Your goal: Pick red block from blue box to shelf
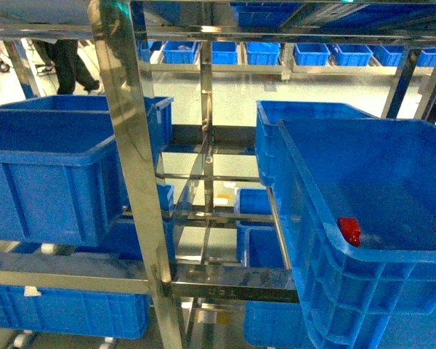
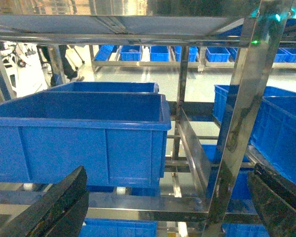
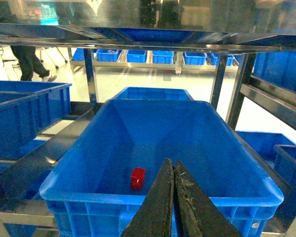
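The red block (image 1: 349,230) (image 3: 137,178) lies on the floor of a dark blue ribbed crate (image 1: 305,196) (image 3: 89,197) that sits on the steel shelf (image 1: 131,145) (image 2: 237,123) (image 3: 138,42). In the right wrist view my right gripper (image 3: 171,164) is shut with nothing in it, just above the crate's near rim; the block lies a little left of and beyond its tips. My left gripper (image 2: 167,207) is open and empty, facing a shelf post and rail. Neither gripper shows in the head view.
A second dark blue crate (image 1: 51,167) (image 2: 89,133) sits on the left half of the same tier. More crates fill the tiers below and a far rack (image 1: 276,52). A person (image 1: 69,58) stands at the back left. Upright posts and rails cross close in front.
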